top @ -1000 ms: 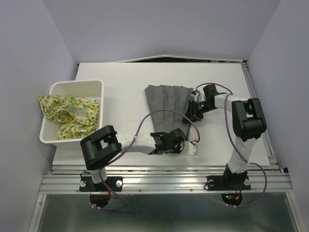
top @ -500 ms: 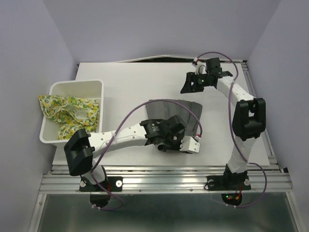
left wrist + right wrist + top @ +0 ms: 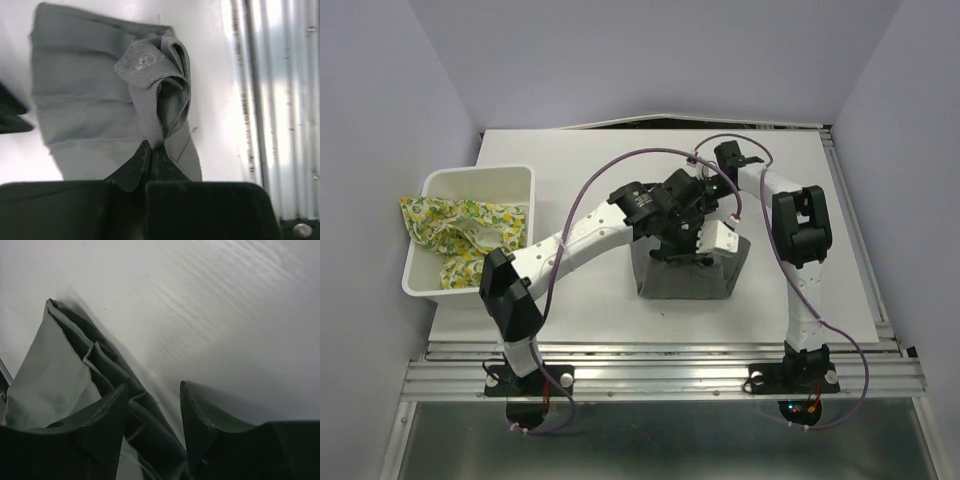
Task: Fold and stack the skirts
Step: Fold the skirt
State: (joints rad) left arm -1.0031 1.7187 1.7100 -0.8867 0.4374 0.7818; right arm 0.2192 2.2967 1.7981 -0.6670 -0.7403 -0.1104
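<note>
Top external view, far left: white basket (image 3: 480, 170) on the table (image 3: 570, 160), lemon-print skirt (image 3: 470, 240) heaped inside and spilling over the left wall, well apart from both grippers and not yet folded.

Toward the middle: left arm reaching far across the table, left gripper (image 3: 675, 240) held up over the middle of the grey skirt (image 3: 685, 278). Grey skirt near table centre as a squat folded block, wider across than deep, its main body lying toward the near edge from the right gripper.

Left wrist view: left gripper (image 3: 150, 150) pinched tight on a curled end of the waistband, button (image 3: 143, 60) uppermost, jaws together with only cloth between. Rest of the grey skirt (image 3: 80, 105) flat on the table, spreading away from the fingertips.

Further back in the top view: right gripper (image 3: 705, 185) just beyond the middle of the skirt's far edge, well below the left gripper.

Right wrist view: right gripper (image 3: 150, 405) with jaws spread, clamping nothing. Bunched folds of the grey skirt (image 3: 55, 370) against the left-hand finger and reaching partly into the gap.

Judged crux of the coming move: cloth body toward the near edge of the held waistband, so probably a carry that way to close the fold. Left gripper already on the cloth, right one nearest the middle of the far edge but needing to close first.
</note>
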